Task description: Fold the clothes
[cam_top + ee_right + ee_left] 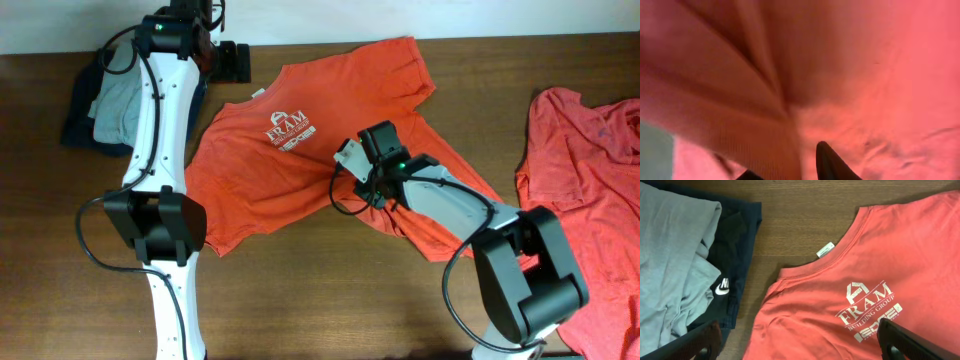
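— How do our arms sit?
— Our left arm runs up the left of the overhead view, with the left gripper (236, 62) at the upper edge. In its wrist view the fingers stand wide apart at the two lower corners, gripping nothing. Our right arm bends in from the lower right, and the right gripper (368, 188) presses down into the T-shirt (255, 170) at frame centre.
— And its jaws?
— We cannot tell. We see one dark fingertip (832, 162) against blurred orange-red folds.
— The fabric?
— It is soft knit. The shirt is spread with its white logo (867, 305) and neck label (825, 249) up, and its right side is rumpled. A second shirt (590, 170) lies crumpled at the right edge. A grey garment (115, 100) lies on a navy garment (75, 125) at upper left.
— The surface?
— A dark wooden table (330, 300) with visible grain.
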